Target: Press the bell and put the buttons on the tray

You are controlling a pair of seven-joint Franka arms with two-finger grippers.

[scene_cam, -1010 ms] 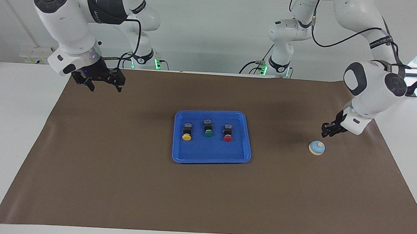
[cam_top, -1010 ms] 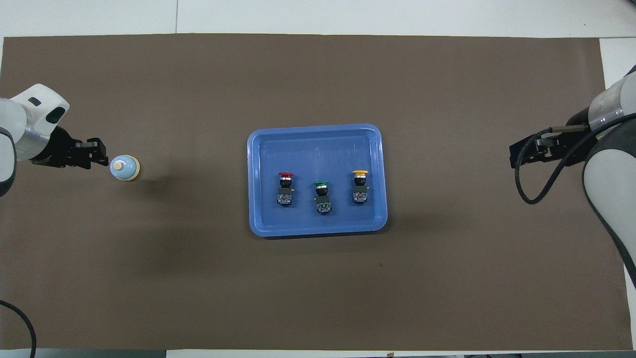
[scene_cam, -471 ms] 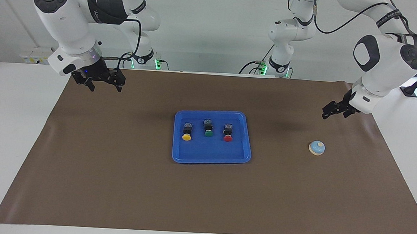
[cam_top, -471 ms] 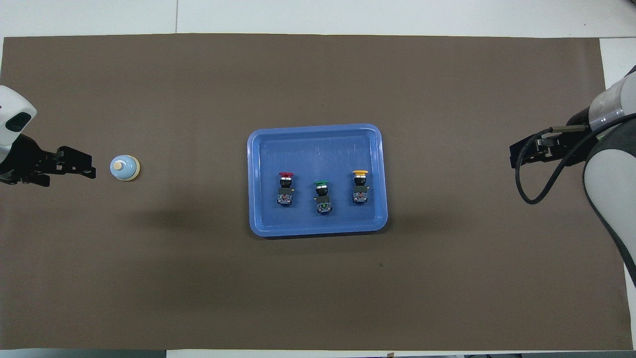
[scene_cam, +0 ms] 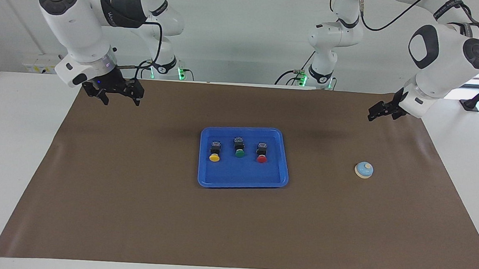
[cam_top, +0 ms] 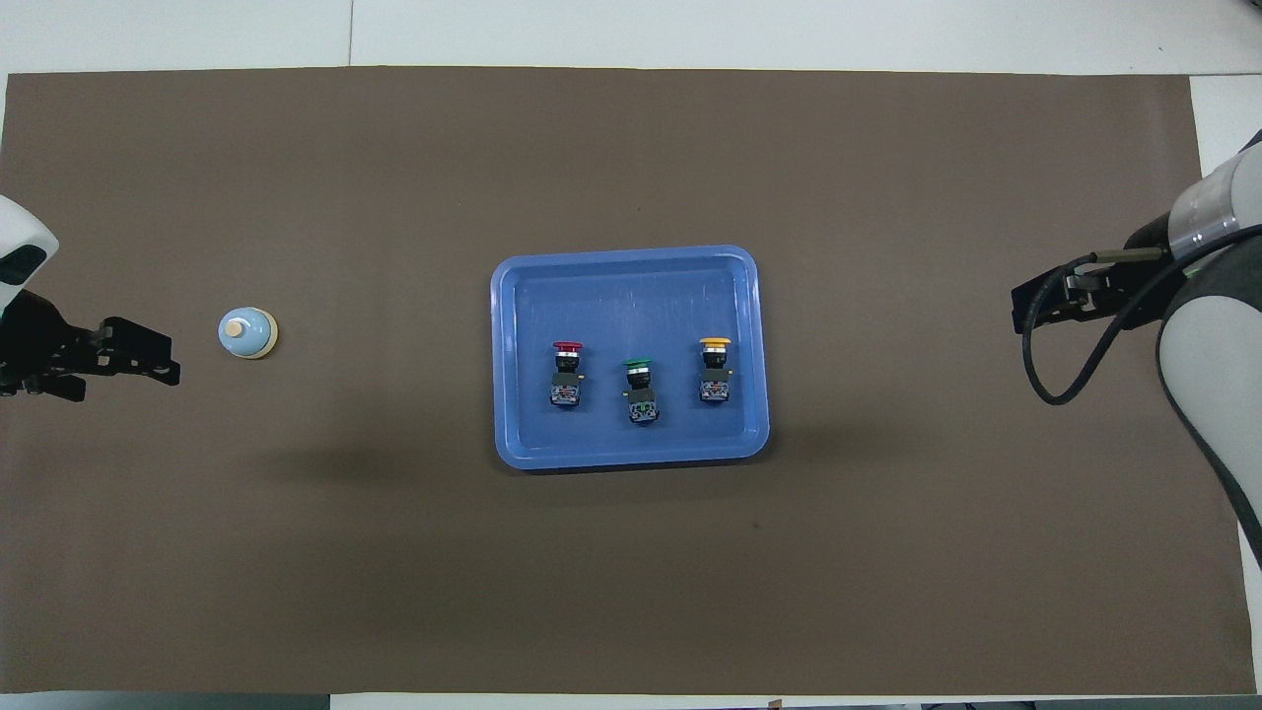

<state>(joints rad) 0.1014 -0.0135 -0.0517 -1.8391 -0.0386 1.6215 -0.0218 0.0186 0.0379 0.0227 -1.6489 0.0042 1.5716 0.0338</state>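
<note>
Since a second ago, lifted and drawn back: left gripper [scene_cam: 380,110], once low and just beside the bell [scene_cam: 363,170], now high over the mat's edge at the left arm's end, well clear of it. Bell unmoved, alone on the brown mat [scene_cam: 135,211], below and forward of that gripper, well apart from the tray [scene_cam: 284,170]. Fingers of the left gripper: wide open.

Yellow button [scene_cam: 214,151], green button [scene_cam: 239,148] and red button [scene_cam: 261,152] all lying inside the blue tray, in a row, caps pointing away from the robots. Tray at mid-table, roughly between the two grippers.

Right gripper [scene_cam: 119,96] waiting in the air over the mat's edge at the right arm's end, fingers spread, holding nothing.

Judged from the layout: buttons placed, bell likely already pressed, nothing visibly left but retreat.
</note>
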